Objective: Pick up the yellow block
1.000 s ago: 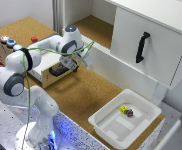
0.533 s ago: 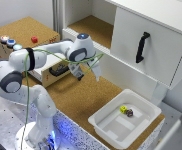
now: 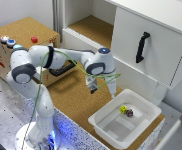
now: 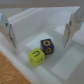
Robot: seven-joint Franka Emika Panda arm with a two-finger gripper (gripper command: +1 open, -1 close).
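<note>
The yellow block [image 3: 123,109] is a tiny cube lying in the white tray [image 3: 111,127], touching a dark purplish block [image 3: 130,113]. In the wrist view the yellow block [image 4: 36,56] sits beside the purple block [image 4: 47,47], between my spread fingers [image 4: 7,31]. My gripper [image 3: 94,89] is open and empty. It hangs above the cork table, to the exterior view's left of the tray and well above the blocks.
A white cabinet with a black handle [image 3: 141,46] stands behind the tray. A cork box with buttons [image 3: 21,42] stands at the exterior view's left. A green cable [image 3: 76,57] runs along the arm.
The arm has swung toward the exterior view's right, from nearer the cork box to near the tray. The blocks have not moved.
</note>
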